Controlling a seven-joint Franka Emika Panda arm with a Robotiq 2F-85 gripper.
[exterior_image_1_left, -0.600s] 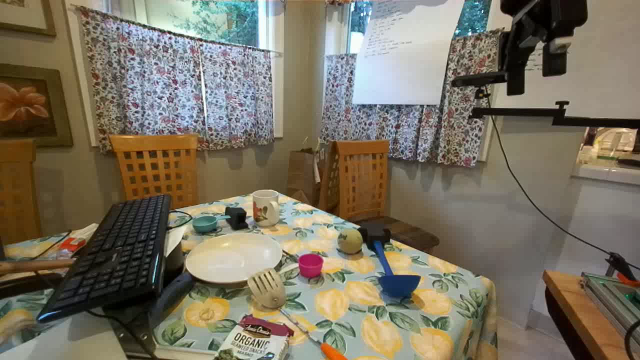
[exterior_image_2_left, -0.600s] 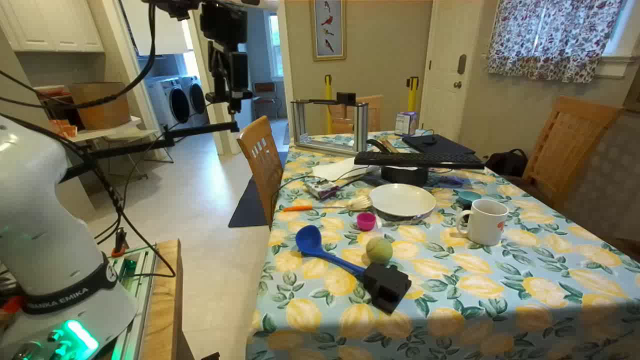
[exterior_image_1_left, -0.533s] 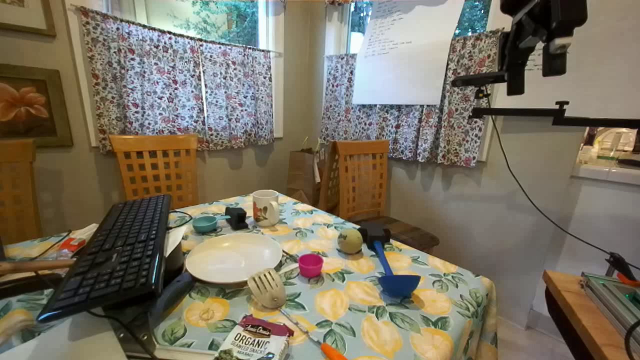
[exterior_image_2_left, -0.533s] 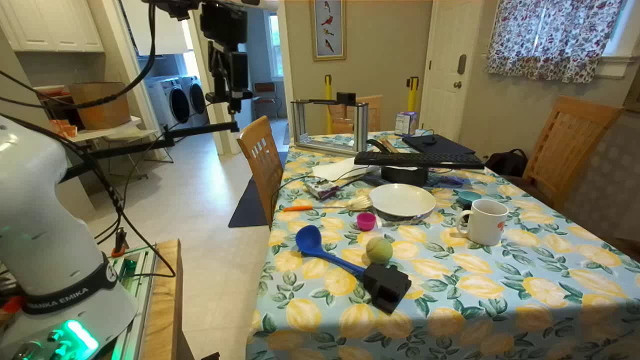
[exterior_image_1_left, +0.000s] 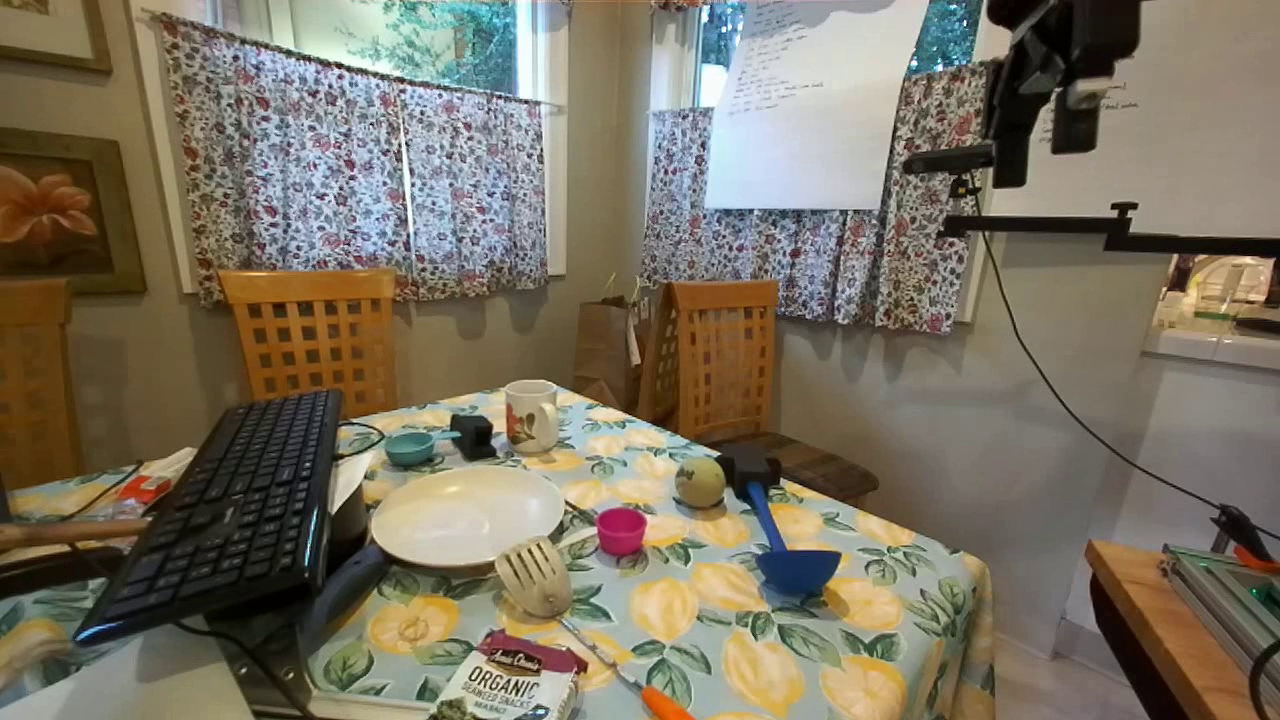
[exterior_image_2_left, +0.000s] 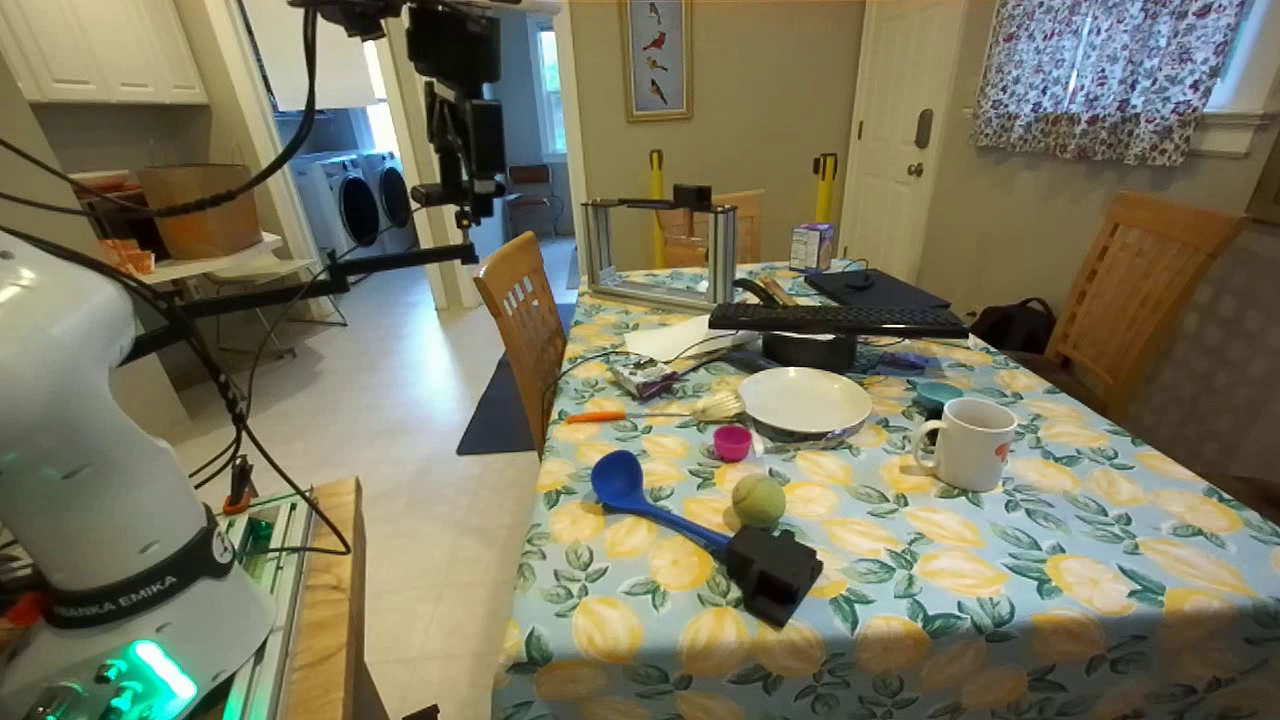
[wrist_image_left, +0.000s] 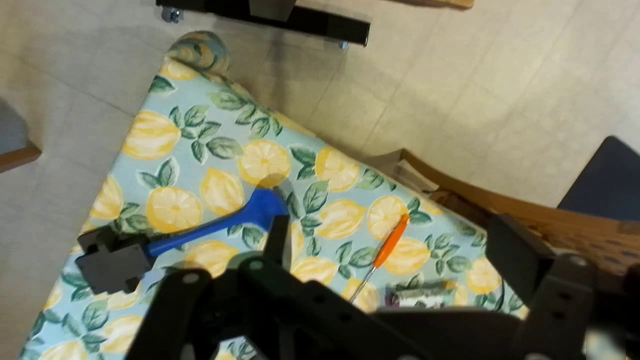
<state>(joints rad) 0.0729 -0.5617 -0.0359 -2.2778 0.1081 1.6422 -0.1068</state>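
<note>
One gripper (wrist_image_left: 395, 241), empty, jaws spread, far higher than blue ladle (wrist_image_left: 240, 217); any descent best clear of ball (exterior_image_2_left: 758, 500) beside ladle.

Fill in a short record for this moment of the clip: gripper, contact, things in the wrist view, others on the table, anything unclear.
Gripper: open, higher than the lemon-print tablecloth
Contact: nothing held, no touch seen
Wrist view: blue ladle, black block at its handle end, orange-handled turner, part of a seaweed snack packet
Beside the ladle: pale green ball
Also on the table: pink cup, white mug, teal cup, black keyboard, propped up
Unclear: whether ladle and block are joined
</note>
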